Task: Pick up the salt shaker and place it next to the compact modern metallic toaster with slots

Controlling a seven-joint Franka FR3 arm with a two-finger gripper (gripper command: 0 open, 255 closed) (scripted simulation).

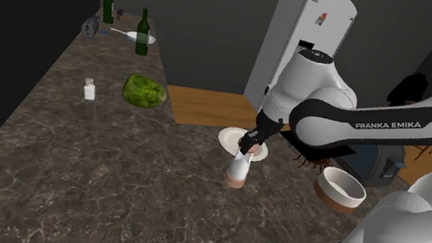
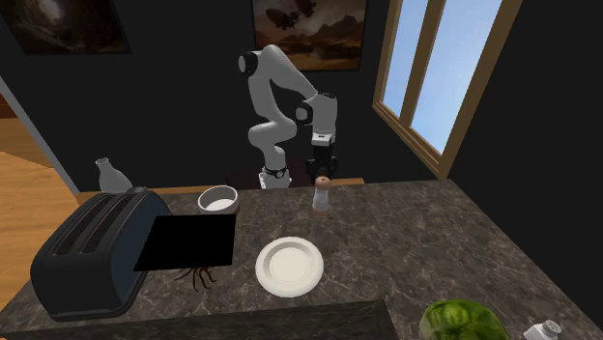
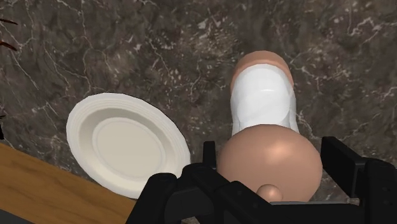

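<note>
One upright salt shaker (image 3: 263,105) stands on the bench (image 1: 64,172) straight beneath the tool (image 3: 272,151), its cap within the tool's span. I cannot tell whether it is gripped. Its goal, the dark toaster (image 2: 92,251), lies well apart toward the second exterior view's left.

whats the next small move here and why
Probably a short straight lift, if the shaker is gripped, which I cannot tell. In the wrist view the gripper is at the salt shaker, its fingers on either side of the brown cap, while the shaker's base seems to rest on the dark counter. The toaster stands well apart, at the second exterior view's left, so clearing the surface comes first.
</note>
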